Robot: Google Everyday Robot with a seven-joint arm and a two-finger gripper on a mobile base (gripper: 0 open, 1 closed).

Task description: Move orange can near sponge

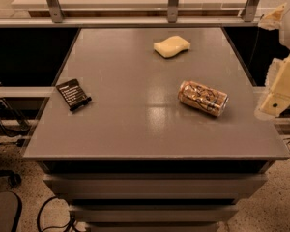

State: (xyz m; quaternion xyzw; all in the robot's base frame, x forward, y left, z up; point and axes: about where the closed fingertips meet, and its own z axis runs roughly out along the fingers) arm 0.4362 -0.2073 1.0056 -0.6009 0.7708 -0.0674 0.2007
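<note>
Nearest item: the table (135,134), grey, flat-topped, with drawers below its front edge. On its left side lies a black packet (73,94), well apart from everything else and judged no part of the job.

The can (203,98) lies on its side, right of the table's middle, touching nothing. Its long axis runs across the table, slightly skewed: the left end sits a little farther back and the right end a little nearer, pointing toward the right edge. Lying so, it would likely roll toward the front or back if nudged on its flank.

The gripper (279,88) hangs off the table's right edge, level with the can but apart from it. It holds nothing; whether it stands wide or narrow cannot be told. Judged a waiting position before the approach: the grasp is not yet begun.

Farther back, the sponge (172,46) rests flat near the rear, left of the can's line and apart from it. Bare tabletop lies between the two, so the carry looks unobstructed.
</note>
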